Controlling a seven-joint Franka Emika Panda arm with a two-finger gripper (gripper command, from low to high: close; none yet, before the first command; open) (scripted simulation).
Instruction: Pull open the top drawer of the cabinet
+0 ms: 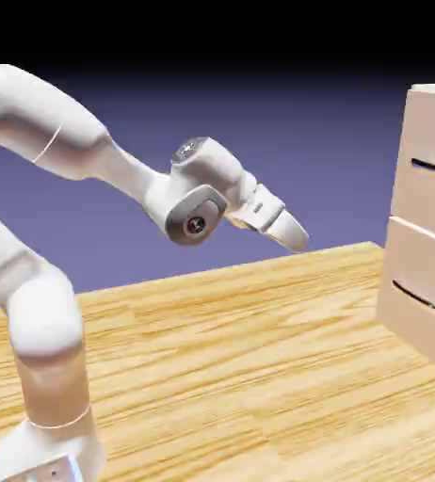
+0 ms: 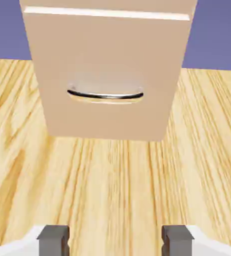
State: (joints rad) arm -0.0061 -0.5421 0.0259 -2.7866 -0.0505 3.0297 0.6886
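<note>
Open Jaws Face Cabinet, Well Apart From Top Drawer

The white robot arm (image 1: 56, 127) reaches toward the pale beige cabinet (image 1: 426, 221), which stands on the wood-grain surface (image 1: 249, 367) at the exterior view's right. Its jaws (image 2: 115, 241) are spread open, with nothing between them. The top drawer (image 1: 431, 193) sits above the lower drawer (image 1: 424, 306), a bright white edge between their fronts. Each front carries a thin dark handle. In the hand view, one curved handle (image 2: 106, 95) shows whole, and the jaws touch neither drawer.

A simulated robot scene: rendered wooden surface (image 1: 240, 358), plain blue-violet backdrop (image 1: 287, 160), white arm (image 1: 52, 122).
</note>
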